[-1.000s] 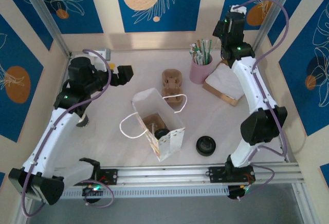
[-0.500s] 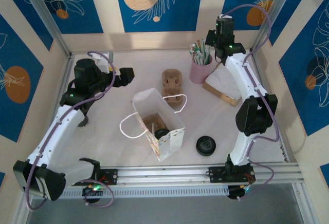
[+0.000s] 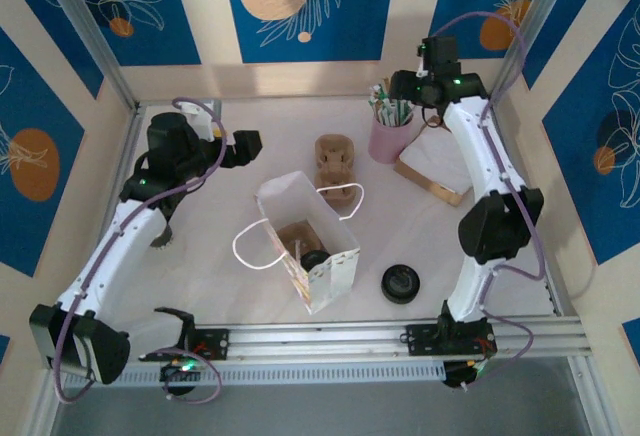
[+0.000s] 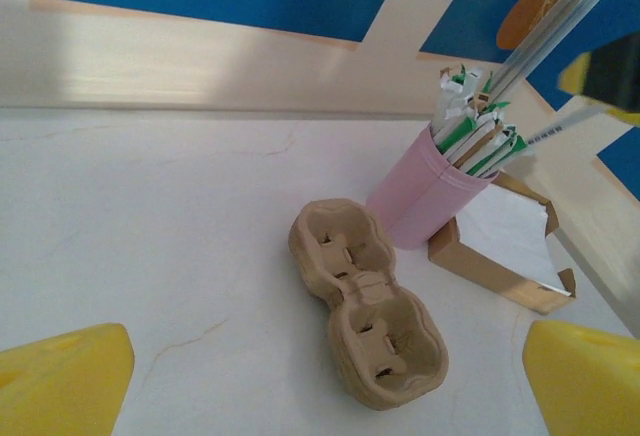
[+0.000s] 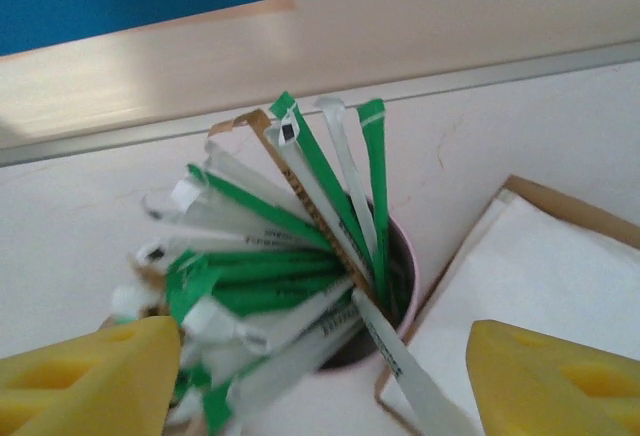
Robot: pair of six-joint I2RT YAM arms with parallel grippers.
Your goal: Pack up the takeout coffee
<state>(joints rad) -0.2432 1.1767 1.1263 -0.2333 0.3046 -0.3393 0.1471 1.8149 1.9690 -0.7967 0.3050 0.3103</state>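
Note:
The takeout coffee [image 3: 315,259] stands inside the open white paper bag [image 3: 325,278] mid-table; I see its black lid, and the cup body is hidden by the bag. My right gripper [image 3: 402,88] [image 5: 325,386] hangs open over the pink cup of straws [image 3: 388,139] [image 5: 405,266]. Its yellow fingers stand either side of the wrapped straws [image 5: 290,246] and hold none. My left gripper [image 3: 243,146] [image 4: 322,381] is open and empty at the back left, above the table. It faces an empty brown two-cup carrier [image 3: 335,159] [image 4: 365,311].
A brown box of white napkins [image 3: 437,163] [image 4: 510,246] [image 5: 560,286] sits right of the pink cup [image 4: 415,196]. A black round lid [image 3: 400,283] lies on the table right of the bag. The bag's white cord handles [image 3: 250,253] stick out to the sides.
My right gripper swung left from the back right corner to above the straw cup, and its jaws opened. The left arm barely moved.

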